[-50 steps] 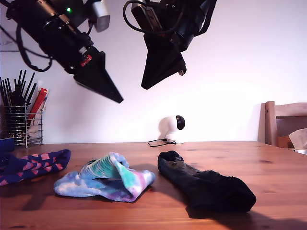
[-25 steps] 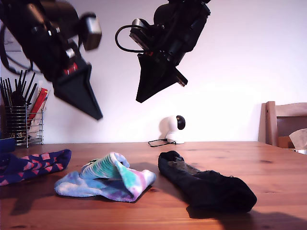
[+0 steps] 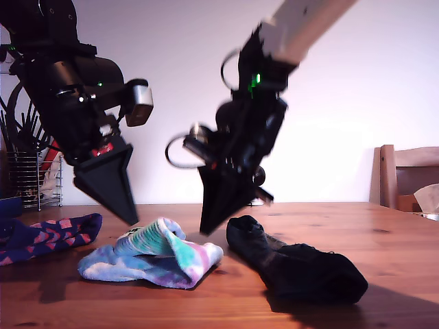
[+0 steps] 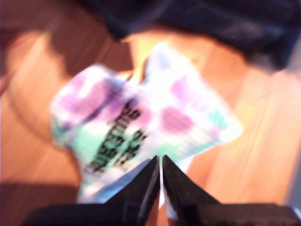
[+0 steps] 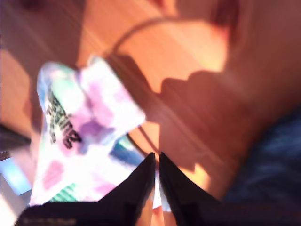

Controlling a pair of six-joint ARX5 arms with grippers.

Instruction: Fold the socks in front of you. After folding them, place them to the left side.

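Observation:
Three socks lie on the wooden table (image 3: 226,301): a navy one with pink blocks (image 3: 48,236) at the exterior view's left, a crumpled pastel tie-dye one (image 3: 154,260) in the middle, and a black one (image 3: 295,267) to its right. My first gripper (image 3: 130,221) is shut and empty, its tip just above the tie-dye sock's (image 4: 141,122) left end, with the black sock (image 4: 211,19) beyond. My second gripper (image 3: 204,229) is also shut and empty, its tip low between the tie-dye sock (image 5: 84,132) and the black one. Both wrist views are blurred.
A wire rack of utensils (image 3: 31,178) stands at the back on the exterior view's left. A small white device (image 3: 255,199) with a cable sits behind the second arm. A wooden chair (image 3: 408,175) and a crumpled tissue (image 3: 426,197) are at the right edge.
Both arms have dropped from high above the table to just over the tie-dye sock, one at each side of it. The socks have not moved.

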